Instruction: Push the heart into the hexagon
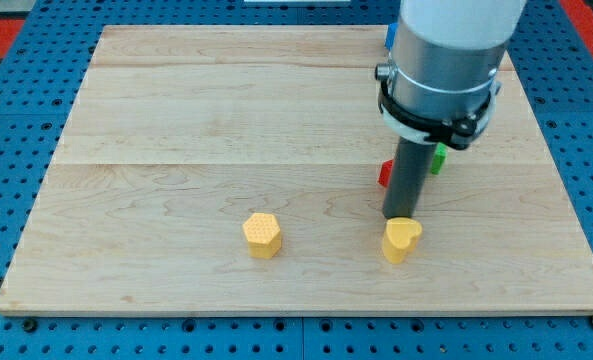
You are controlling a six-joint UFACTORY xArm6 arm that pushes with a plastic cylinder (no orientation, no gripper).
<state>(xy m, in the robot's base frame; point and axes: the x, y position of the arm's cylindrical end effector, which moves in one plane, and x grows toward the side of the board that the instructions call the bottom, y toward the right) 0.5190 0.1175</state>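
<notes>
A yellow heart block (401, 240) lies on the wooden board (176, 150) near the view's bottom, right of centre. A yellow hexagon block (263, 235) lies to its left, about a hand's width away, apart from it. My tip (401, 218) stands at the heart's upper edge, touching or nearly touching it from the view's top side. The rod rises into the grey arm body (446, 60) above.
A red block (385, 174) shows partly behind the rod on its left. A green block (438, 159) shows partly on its right. A blue block (389, 37) peeks out by the arm near the board's top edge. Their shapes are hidden.
</notes>
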